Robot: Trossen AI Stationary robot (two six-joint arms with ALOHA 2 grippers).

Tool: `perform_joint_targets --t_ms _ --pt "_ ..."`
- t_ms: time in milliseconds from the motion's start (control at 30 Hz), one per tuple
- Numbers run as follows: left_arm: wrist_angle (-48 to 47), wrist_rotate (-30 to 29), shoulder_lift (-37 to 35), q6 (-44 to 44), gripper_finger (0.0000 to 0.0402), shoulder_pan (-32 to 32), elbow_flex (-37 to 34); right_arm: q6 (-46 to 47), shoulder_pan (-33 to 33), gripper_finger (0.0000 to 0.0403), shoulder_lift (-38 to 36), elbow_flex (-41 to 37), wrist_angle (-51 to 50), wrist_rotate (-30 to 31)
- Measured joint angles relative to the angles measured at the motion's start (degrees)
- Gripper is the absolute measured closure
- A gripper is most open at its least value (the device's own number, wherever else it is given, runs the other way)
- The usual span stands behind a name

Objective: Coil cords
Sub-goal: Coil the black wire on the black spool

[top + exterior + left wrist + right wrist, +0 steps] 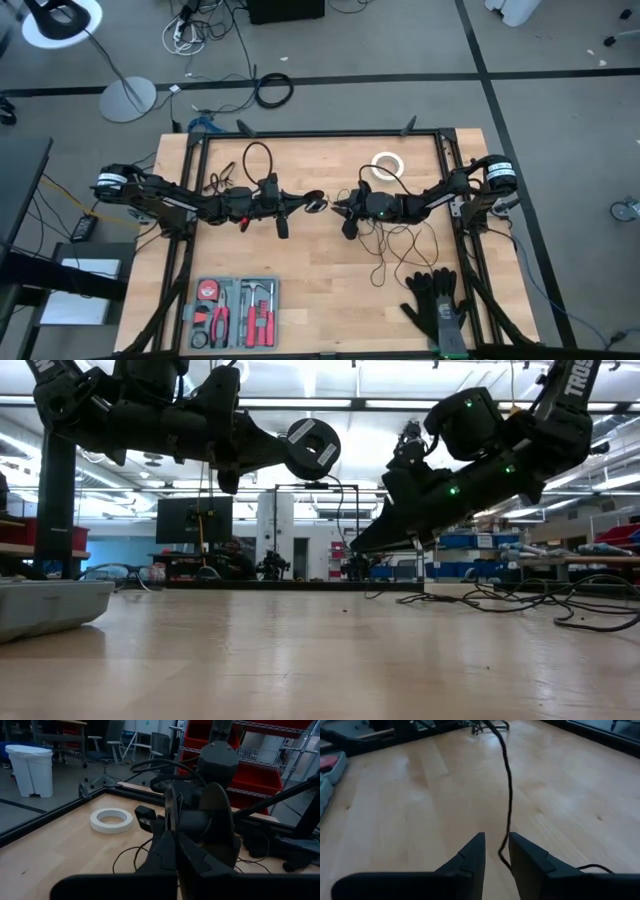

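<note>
Two arms, both dark, near-black, built of chunky jointed segments. Left arm (190,203) had a white ring band at its outer end by the table's left edge; right arm (440,193) had the same white band at the right edge. Low view showed the right arm's housing with small green lights and white lettering on the upper link, only part readable. Left gripper (318,203) held a round black spool with pale labels on its face. Right gripper (495,851) had two matte black wedge-shaped fingers (470,855) with stepped, angular inner edges. Thin dark cables ran along both arms near their bases.
</note>
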Motion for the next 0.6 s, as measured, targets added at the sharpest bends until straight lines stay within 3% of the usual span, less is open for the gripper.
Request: perform_joint_targets --t_ms 133,600 --pt "0.0 0.0 0.0 0.0 0.0401 0.0 0.0 -0.1 -0.1 0.0316 0.0 0.0 -1.2 4.5" --pt "0.0 0.0 0.0 0.0 0.0401 0.0 0.0 -3.8 -0.1 0.0325 0.0 0.0 -2.6 4.8"
